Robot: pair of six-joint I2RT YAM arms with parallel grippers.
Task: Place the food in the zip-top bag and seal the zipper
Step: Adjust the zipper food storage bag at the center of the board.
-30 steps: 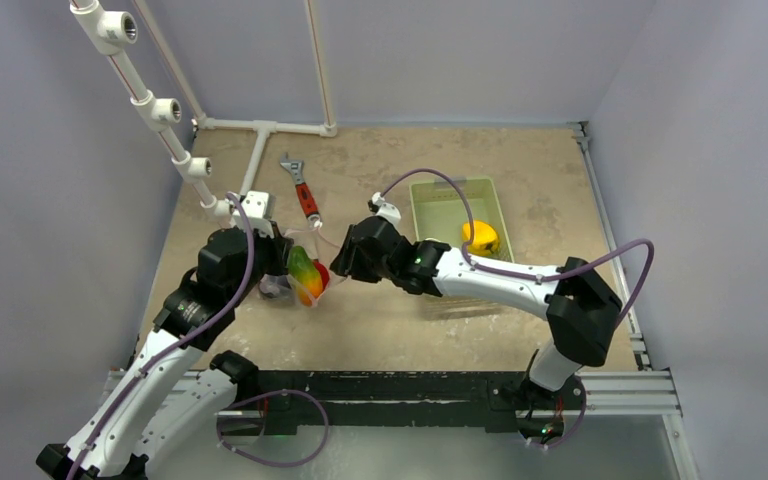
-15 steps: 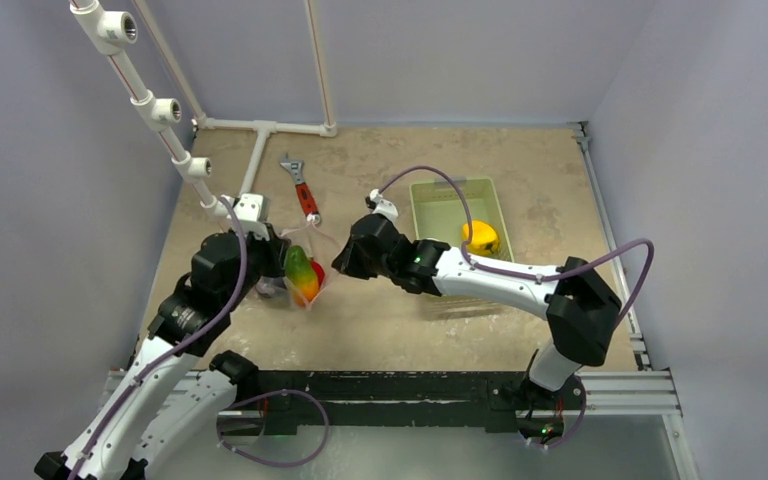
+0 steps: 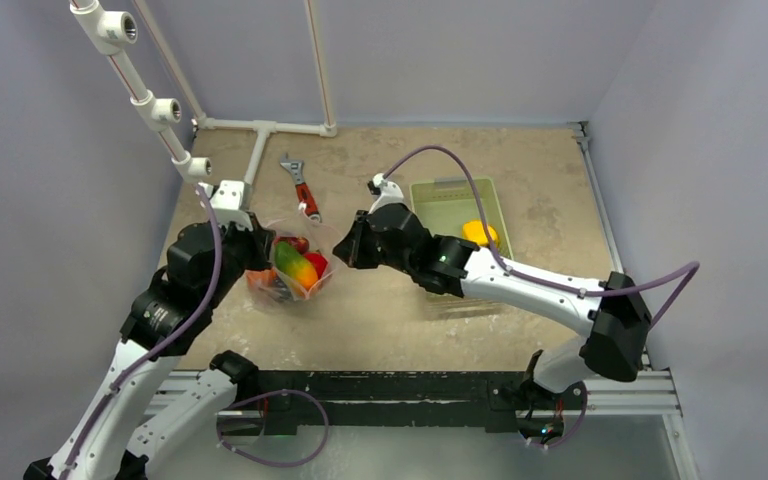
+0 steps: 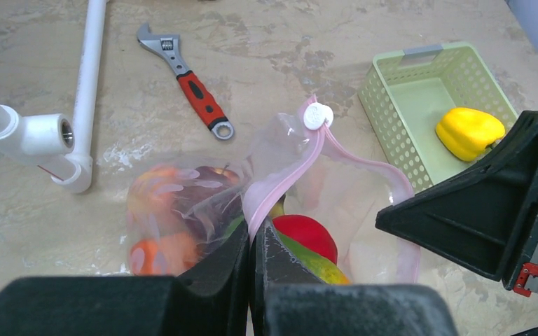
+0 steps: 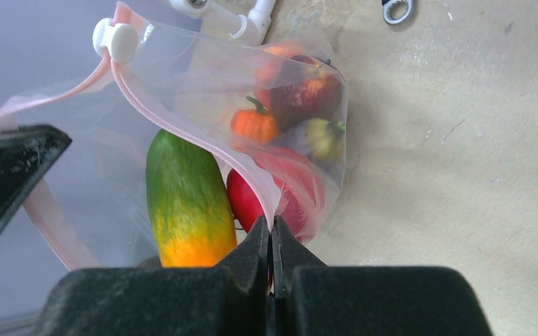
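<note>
The bag (image 5: 203,98), with food (image 5: 188,199) inside, is pinched at its zipper (image 4: 285,166) by the left gripper (image 4: 251,234) and the right gripper (image 5: 271,231), both closed tight.

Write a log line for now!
left pincer: shut on zipper | right pincer: shut on zipper | zip-top bag: open | yellow pepper: in mesh basket

Both arms stretch forward and bend inward toward the bag (image 3: 295,290), the left gripper (image 4: 251,241) clamped on its mouth edge from the left, the right gripper (image 5: 271,234) clamped on it from the right.
</note>
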